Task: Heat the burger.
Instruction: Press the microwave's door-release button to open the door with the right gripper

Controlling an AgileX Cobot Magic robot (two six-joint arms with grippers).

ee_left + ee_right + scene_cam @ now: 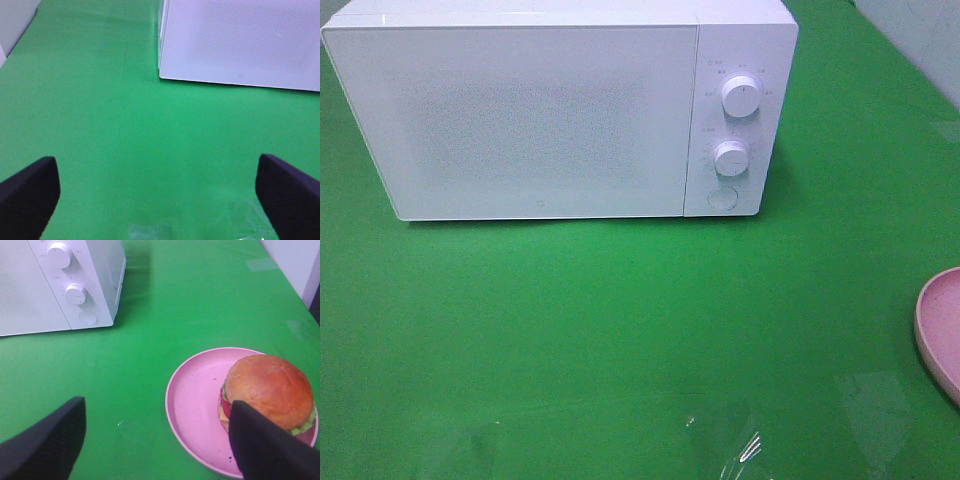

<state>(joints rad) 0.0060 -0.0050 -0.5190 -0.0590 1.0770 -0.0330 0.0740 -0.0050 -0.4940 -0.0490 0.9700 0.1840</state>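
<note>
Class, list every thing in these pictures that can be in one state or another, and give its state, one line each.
microwave: door shut.
burger: whole, resting on the plate, near its rim.
plate: lying flat, carrying the burger.
left gripper: open, holding nothing.
right gripper: open, holding nothing.

One microwave (540,120) with two knobs (740,97), one pink plate (195,400), one burger (267,390).
</note>
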